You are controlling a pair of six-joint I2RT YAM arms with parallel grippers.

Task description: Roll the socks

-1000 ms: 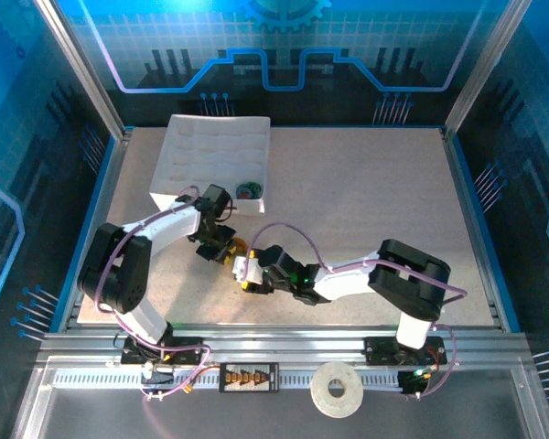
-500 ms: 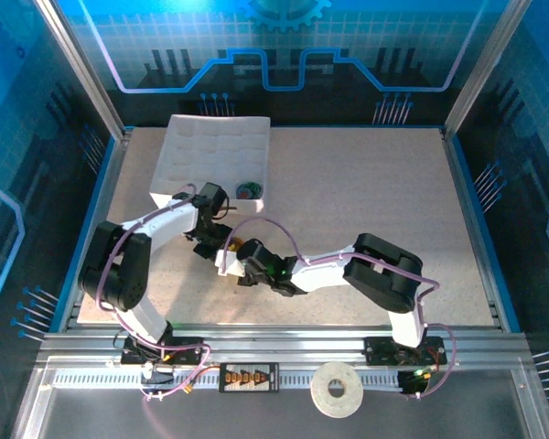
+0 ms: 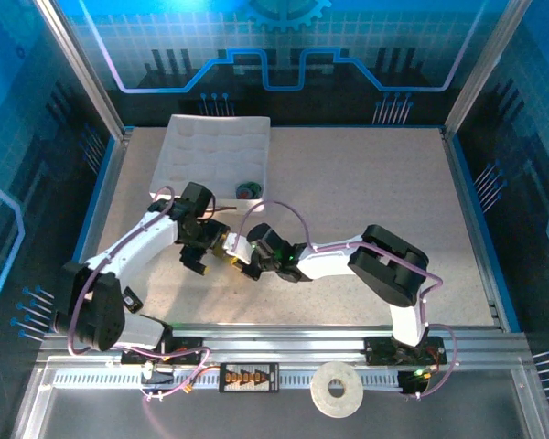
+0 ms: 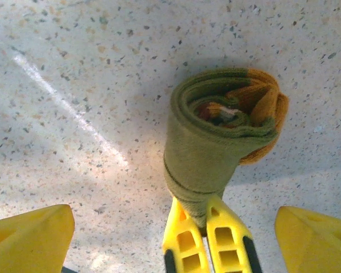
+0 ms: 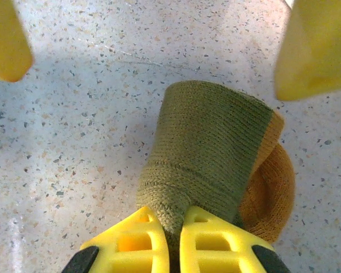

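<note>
An olive-green sock (image 4: 216, 136) with an orange end lies rolled into a bundle on the speckled table. My right gripper (image 5: 173, 227) is shut on the bundle's olive end (image 5: 210, 142), pinching the knit between its yellow fingers (image 4: 184, 239). My left gripper (image 4: 171, 211) stands open above the roll, its wide yellow fingers (image 5: 312, 45) apart on either side and not touching it. In the top view both grippers meet left of the table's middle, left (image 3: 204, 251) and right (image 3: 236, 259). A second rolled sock (image 3: 248, 190), dark with green, sits in the tray.
The white gridded tray (image 3: 210, 151) stands at the back left, close behind the grippers. Bare table stretches to the right and back right. A roll of tape (image 3: 337, 390) lies on the rail in front of the arm bases.
My left gripper has opened and let go of the olive roll, and its arm has swung out to the left. The right gripper has moved in leftward and shut on the roll.
</note>
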